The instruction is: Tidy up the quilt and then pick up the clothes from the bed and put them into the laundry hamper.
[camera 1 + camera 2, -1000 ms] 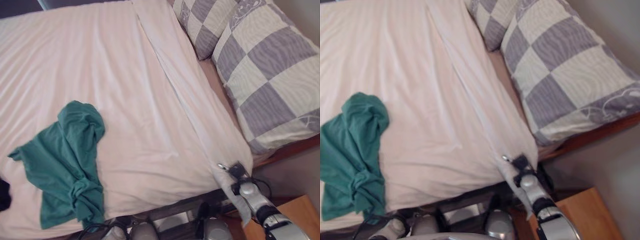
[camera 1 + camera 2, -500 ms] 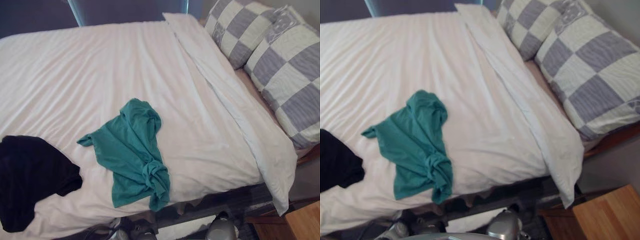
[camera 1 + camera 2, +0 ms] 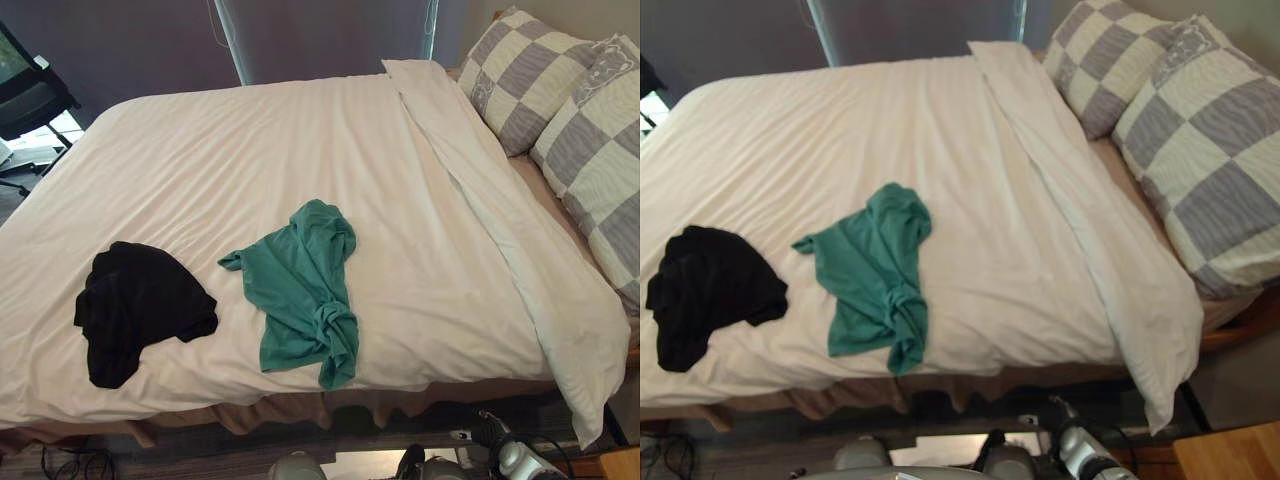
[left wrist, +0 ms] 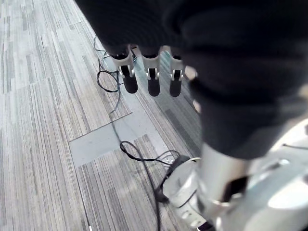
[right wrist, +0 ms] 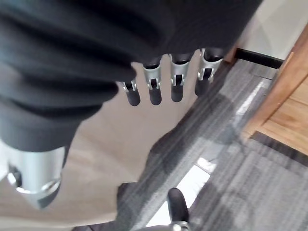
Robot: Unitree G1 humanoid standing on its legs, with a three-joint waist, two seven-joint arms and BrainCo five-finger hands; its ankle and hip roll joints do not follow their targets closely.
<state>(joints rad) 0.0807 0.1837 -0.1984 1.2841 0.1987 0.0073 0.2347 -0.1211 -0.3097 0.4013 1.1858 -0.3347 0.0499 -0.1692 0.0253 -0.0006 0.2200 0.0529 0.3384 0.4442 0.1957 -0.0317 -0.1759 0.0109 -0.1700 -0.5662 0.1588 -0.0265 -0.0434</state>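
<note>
Quilt [image 3: 300,150] lies flat over bed, looks tidied. Green shirt [image 3: 300,285] and black garment [image 3: 135,310] on it near front edge, apart. Left hand [image 4: 149,77] and right hand [image 5: 168,82] hang low, fingers relaxed, empty. Clothes step next, likely: reach for shirt, pinch, lift. Hamper not spotted.

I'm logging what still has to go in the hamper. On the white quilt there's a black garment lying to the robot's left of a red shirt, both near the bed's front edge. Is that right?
Not quite: the shirt is green, not red, as the left eye view shows. The rest holds: the black garment lies to its left on the white quilt, both near the bed's front edge.
</note>
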